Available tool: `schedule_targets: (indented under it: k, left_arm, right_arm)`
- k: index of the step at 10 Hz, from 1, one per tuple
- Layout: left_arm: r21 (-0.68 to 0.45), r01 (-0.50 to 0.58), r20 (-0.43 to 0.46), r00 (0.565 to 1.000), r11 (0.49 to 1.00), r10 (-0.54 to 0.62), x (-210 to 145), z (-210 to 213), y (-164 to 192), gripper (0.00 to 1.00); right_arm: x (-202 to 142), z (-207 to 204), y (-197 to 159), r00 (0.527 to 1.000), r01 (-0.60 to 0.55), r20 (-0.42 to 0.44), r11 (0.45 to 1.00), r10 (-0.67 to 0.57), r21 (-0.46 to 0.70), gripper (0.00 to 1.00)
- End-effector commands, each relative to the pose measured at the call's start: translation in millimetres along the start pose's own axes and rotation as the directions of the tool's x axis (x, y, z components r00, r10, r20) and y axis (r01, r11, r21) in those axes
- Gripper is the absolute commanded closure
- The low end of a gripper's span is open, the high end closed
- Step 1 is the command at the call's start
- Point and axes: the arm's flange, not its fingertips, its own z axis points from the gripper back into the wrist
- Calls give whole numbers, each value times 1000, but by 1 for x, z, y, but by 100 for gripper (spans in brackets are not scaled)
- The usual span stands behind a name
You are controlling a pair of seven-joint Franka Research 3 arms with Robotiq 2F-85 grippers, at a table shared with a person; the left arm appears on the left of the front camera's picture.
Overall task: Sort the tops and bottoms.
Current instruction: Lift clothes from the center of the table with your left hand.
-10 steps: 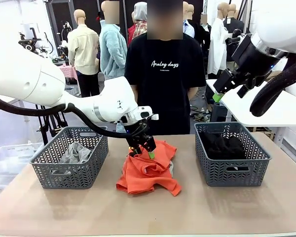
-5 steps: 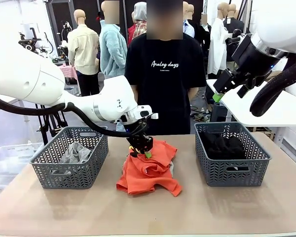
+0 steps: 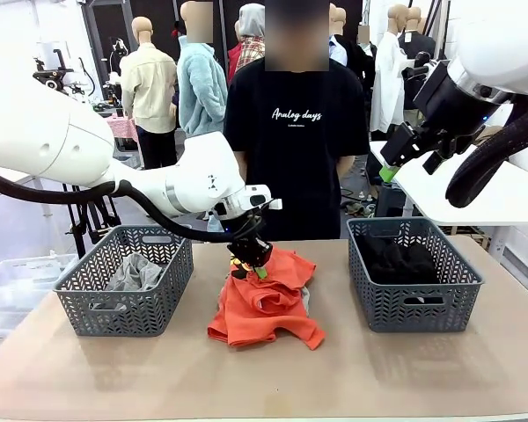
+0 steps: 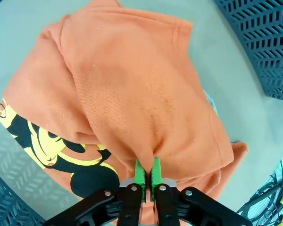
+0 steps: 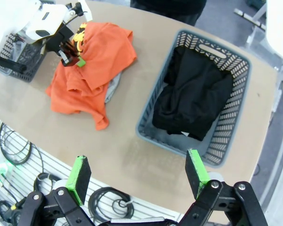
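The left gripper (image 3: 249, 264) is clenched on a fold of the orange T-shirt (image 3: 264, 309), heaped mid-table over a grey piece (image 5: 114, 90). A grey top (image 3: 134, 271) lies in the nine o'clock basket (image 3: 132, 315), black bottoms (image 3: 396, 259) in the three o'clock basket (image 3: 414, 309). The right gripper (image 5: 137, 172) hangs released. I'd say past halfway.

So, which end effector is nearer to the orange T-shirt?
Left. The left end effector is shut on a fold of the orange T-shirt; the right end effector hangs open high up at the right, apart from it.
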Motion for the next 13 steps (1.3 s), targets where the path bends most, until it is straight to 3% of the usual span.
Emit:
schedule_targets:
  k: [1, 4, 7, 11, 13]
  left_arm:
    - [3, -36, 6, 999, 999, 36, -8, 16, -10, 100]
    - [81, 55, 197, 978, 995, -70, -14, 112, -62, 100]
    - [201, 158, 373, 900, 967, -225, -31, 204, -113, 100]
    - [370, 271, 459, 778, 889, -429, -50, 269, -172, 100]
    - [386, 215, 511, 760, 897, -402, -52, 278, -169, 100]
  right_arm:
    - [1, 2, 0, 1000, 2, -12, 1000, -2, -4, 0]
    - [1, 2, 0, 1000, 2, -12, 1000, -2, -4, 0]
    - [1, 2, 0, 1000, 2, -12, 1000, -2, -4, 0]
    - [1, 2, 0, 1000, 2, -12, 1000, -2, -4, 0]
    - [1, 2, 0, 1000, 2, -12, 1000, -2, -4, 0]
